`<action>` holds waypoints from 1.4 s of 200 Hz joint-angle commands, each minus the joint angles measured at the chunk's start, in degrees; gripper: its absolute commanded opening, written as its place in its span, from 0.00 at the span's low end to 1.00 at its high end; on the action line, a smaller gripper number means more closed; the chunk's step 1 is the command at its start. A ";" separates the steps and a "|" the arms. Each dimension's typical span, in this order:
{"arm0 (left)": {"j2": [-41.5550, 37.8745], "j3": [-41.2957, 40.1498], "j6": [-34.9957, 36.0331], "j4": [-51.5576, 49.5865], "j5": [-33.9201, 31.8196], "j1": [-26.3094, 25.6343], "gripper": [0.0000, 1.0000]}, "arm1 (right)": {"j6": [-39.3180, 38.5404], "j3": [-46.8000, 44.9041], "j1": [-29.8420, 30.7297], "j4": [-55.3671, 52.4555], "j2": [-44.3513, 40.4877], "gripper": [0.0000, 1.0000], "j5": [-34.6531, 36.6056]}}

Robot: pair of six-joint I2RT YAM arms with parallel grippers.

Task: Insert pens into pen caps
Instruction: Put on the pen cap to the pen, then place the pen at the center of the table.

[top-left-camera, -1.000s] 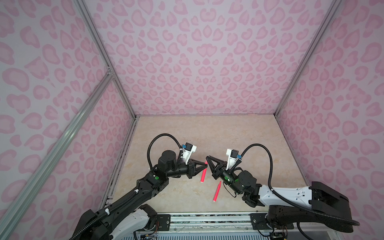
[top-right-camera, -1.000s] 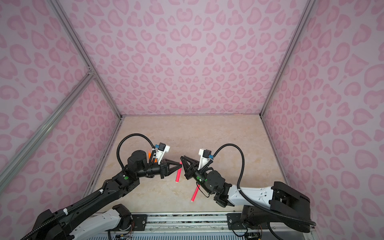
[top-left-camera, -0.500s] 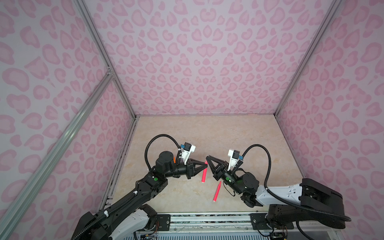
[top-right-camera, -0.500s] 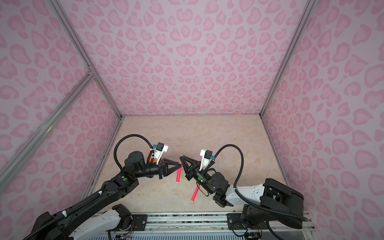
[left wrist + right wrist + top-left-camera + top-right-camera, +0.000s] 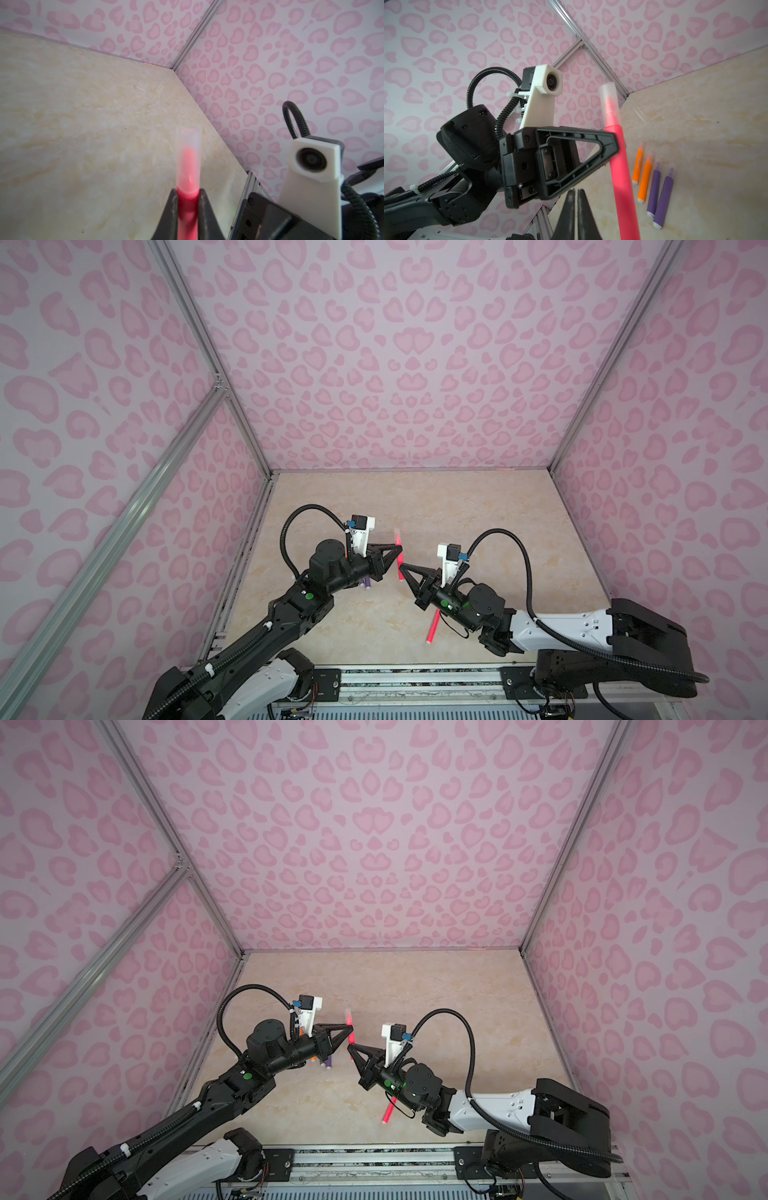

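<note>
Lifted since a second ago, the capped pink pen (image 5: 620, 166) stands nearly upright, pinched by the left fingers (image 5: 395, 549). Closed and empty, the right fingers (image 5: 403, 567) sit just beside its lower half.

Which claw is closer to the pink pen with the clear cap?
Left. The left claw grips that pen; the right claw is shut, close beside its uncapped end.

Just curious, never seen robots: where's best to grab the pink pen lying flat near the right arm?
Probably mid-barrel, from straight above, jaws across its width: the pink pen lies flat, slim and round, its far end hidden under the right arm.
</note>
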 commanded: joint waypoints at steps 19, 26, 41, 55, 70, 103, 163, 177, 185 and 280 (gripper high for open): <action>0.16 1.07 1.30 -0.18 -5.12 0.05 0.03 | -2.39 2.19 -0.30 -10.29 -4.39 0.20 4.68; 0.96 2.16 1.25 -3.06 -7.82 0.03 0.03 | -2.86 3.08 -0.42 -14.24 -5.73 0.34 6.08; 4.33 5.64 0.94 -10.96 -14.21 0.11 0.03 | -3.08 5.12 -0.50 -24.14 -8.80 0.52 11.21; 8.60 8.84 0.74 -16.17 -18.12 0.14 0.03 | -2.63 4.94 -0.85 -29.37 -11.46 0.55 16.11; 13.90 12.11 -0.34 -21.65 -22.26 0.12 0.03 | -0.41 3.86 -2.01 -34.68 -14.49 0.55 20.92; 26.42 21.06 -2.12 -35.70 -32.28 0.19 0.03 | 5.09 1.28 -5.82 -42.04 -18.98 0.64 27.57; 39.77 28.68 -1.91 -41.97 -30.86 0.62 0.03 | 4.38 2.59 -9.18 -46.87 -19.42 0.75 28.19; 42.36 30.18 -1.88 -43.21 -30.49 0.82 0.03 | 4.46 2.45 -9.15 -46.68 -19.07 0.75 27.65; 43.75 30.99 -2.02 -44.05 -30.30 0.90 0.03 | 4.64 2.43 -9.15 -47.02 -18.85 0.75 27.49; 51.88 35.17 -4.57 -49.74 -27.44 1.43 0.03 | 5.40 1.71 -9.14 -47.52 -19.10 0.74 28.18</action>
